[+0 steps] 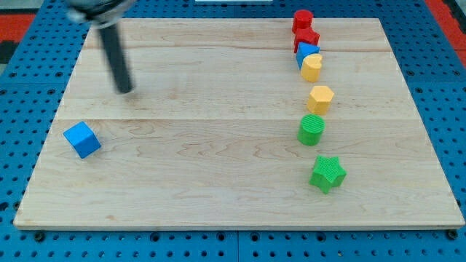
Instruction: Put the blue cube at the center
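Note:
The blue cube (81, 140) lies on the wooden board (218, 160) near its left edge, below mid-height. My tip (126, 90) is the lower end of a dark rod that comes down from the view's top left. The tip stands above and to the right of the blue cube, with a clear gap between them. The rod looks a little blurred.
A column of blocks runs down the board's right side: a red cylinder (303, 19), a red star (306, 38), a blue block (305, 51), a yellow block (312, 68), a yellow hexagon (320, 98), a green cylinder (311, 129) and a green star (327, 173).

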### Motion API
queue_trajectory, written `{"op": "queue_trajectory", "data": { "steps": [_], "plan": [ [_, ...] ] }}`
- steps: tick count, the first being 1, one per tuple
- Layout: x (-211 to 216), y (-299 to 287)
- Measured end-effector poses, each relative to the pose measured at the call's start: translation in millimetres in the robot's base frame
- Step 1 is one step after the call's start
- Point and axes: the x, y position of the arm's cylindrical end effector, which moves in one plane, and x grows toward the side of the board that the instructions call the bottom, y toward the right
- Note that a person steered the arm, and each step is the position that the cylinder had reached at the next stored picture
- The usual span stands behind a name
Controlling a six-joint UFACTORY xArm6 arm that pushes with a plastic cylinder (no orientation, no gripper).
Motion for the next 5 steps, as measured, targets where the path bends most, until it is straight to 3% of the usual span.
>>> {"op": "queue_trajectory", "data": {
  "steps": [1, 2, 3, 4, 5],
  "plan": [
    [60.3, -76.4],
    [124.1, -41.3],
    [139.2, -7.9],
    [84.4, -20.9],
    [65.1, 32.8]
  ]
}}
